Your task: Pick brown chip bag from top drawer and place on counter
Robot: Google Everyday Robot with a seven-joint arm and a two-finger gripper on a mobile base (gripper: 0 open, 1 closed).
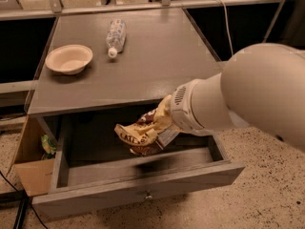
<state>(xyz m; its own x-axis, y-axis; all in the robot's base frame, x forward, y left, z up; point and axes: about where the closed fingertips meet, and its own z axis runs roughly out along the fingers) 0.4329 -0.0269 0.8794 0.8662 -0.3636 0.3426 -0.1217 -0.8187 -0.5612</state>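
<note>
The brown chip bag (pixel 138 135) is crumpled, with pale yellow edges and white lettering, and hangs above the floor of the open top drawer (pixel 138 194). My gripper (pixel 159 125) is shut on the bag's upper right part, and the white arm comes in from the right. The bag casts a shadow on the drawer's floor. The grey counter (pixel 143 66) lies just behind and above the bag. The fingertips are mostly hidden by the bag and the wrist.
A beige bowl (pixel 69 58) stands on the counter's left part. A clear plastic bottle (pixel 116 36) lies on its side at the back middle. A tan cardboard box (pixel 31 168) with a small green packet (pixel 47 144) stands left of the drawer. A railing runs behind the counter.
</note>
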